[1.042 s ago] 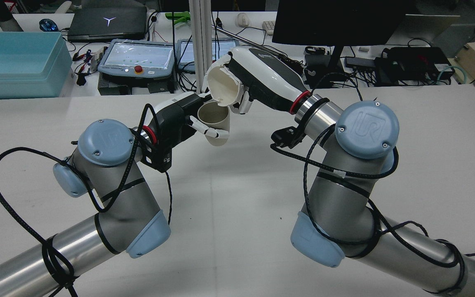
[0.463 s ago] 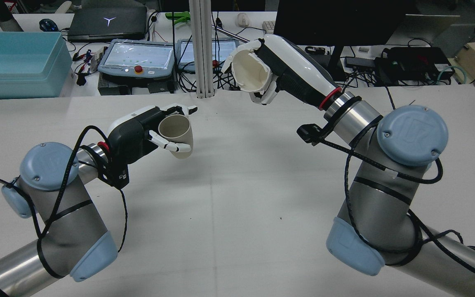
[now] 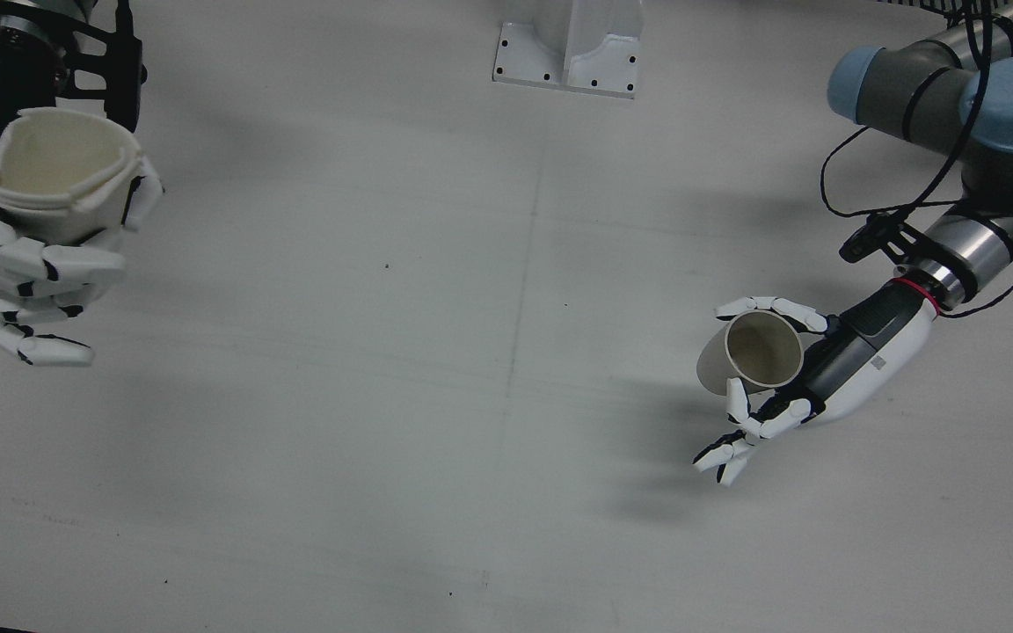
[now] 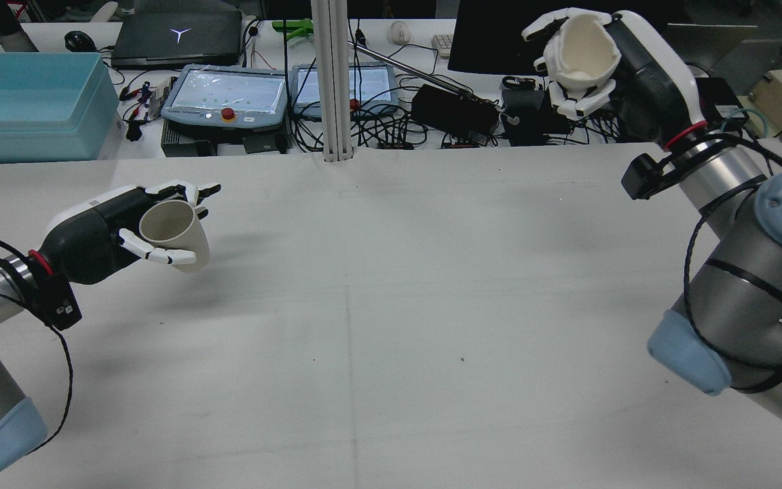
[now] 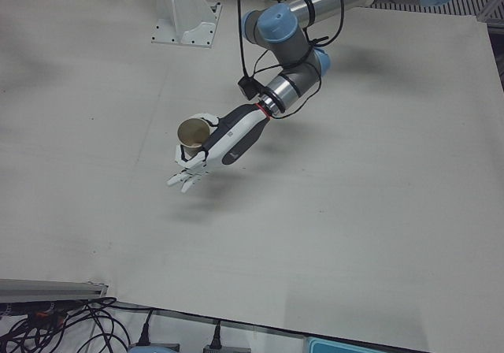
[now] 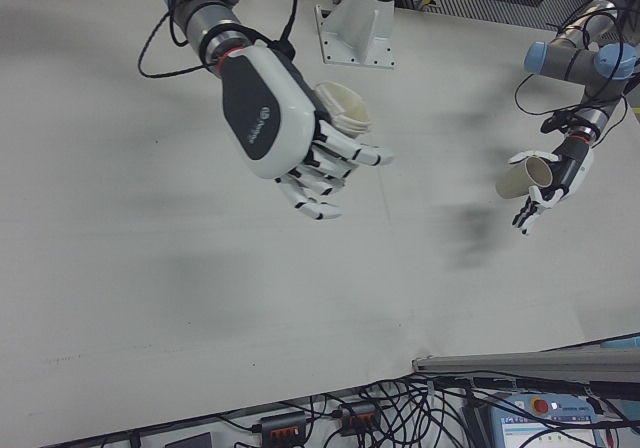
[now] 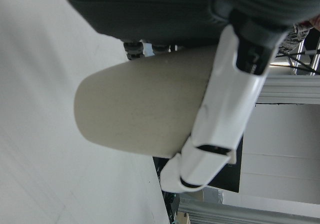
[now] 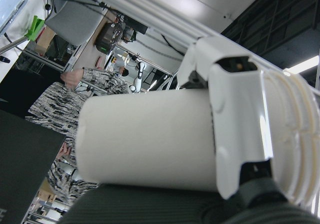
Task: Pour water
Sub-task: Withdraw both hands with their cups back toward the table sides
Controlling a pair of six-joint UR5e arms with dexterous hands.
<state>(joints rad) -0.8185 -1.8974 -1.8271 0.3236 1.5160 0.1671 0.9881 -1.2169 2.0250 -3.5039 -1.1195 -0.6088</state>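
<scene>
1. front view: my left hand has its fingers wrapped round the beige cup, mouth up toward the camera, long axis tipped a little off vertical. my right hand clasps the white cup, mouth up, its rim creased.
2. rear view: the left hand is low over the table, forearm near level, and the beige cup in its fingers leans with its mouth toward me. the right hand is raised high, and the white cup in its grip is tipped with its mouth toward me. a ur logo shows faintly on a right-arm joint cap.
3. left hand view: the beige cup lies across the frame, base at left, a white finger pressed over it.
4. right hand view: the white cup is gripped round its side, ridged rim at right.
</scene>
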